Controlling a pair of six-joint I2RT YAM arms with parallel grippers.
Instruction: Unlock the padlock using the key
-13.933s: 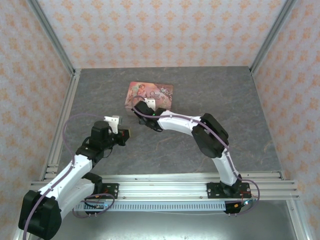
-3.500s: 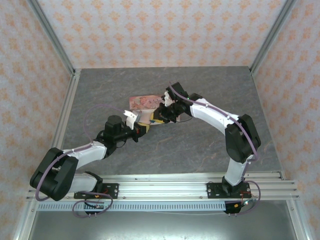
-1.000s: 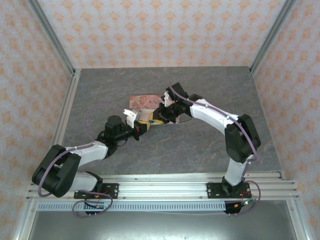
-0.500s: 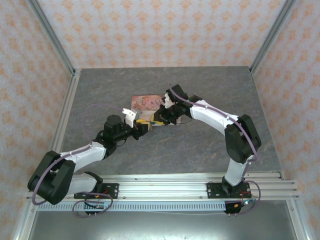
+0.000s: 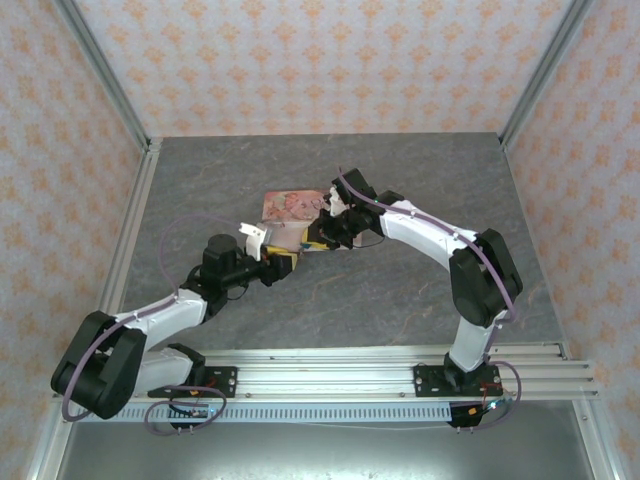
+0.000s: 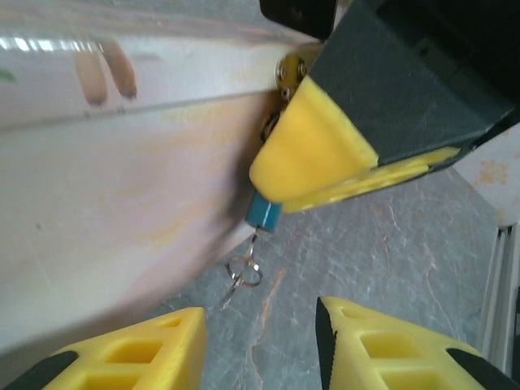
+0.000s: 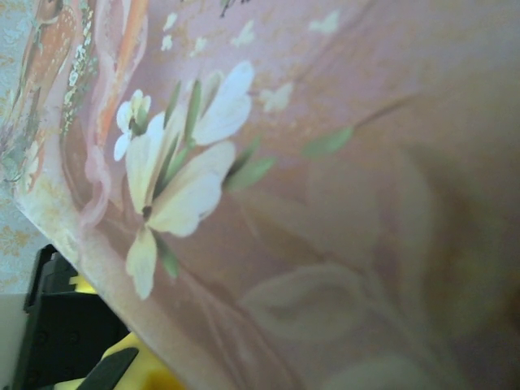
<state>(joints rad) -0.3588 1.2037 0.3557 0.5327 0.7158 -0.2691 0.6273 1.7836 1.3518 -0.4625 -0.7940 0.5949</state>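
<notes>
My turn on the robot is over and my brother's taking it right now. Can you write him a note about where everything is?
Left gripper: open, empty, just short of the key.
Right gripper: clamped on the padlock, at the pink tin's front.
The padlock hangs on the tin; the key dangles from its underside, apparently in the keyhole.
Done: key seems inserted.
Left: turn it and open the padlock. Whether it's already unlocked can't be told.

Overhead looks down from behind; both wrists close on tin (image 7: 325,162)
</notes>
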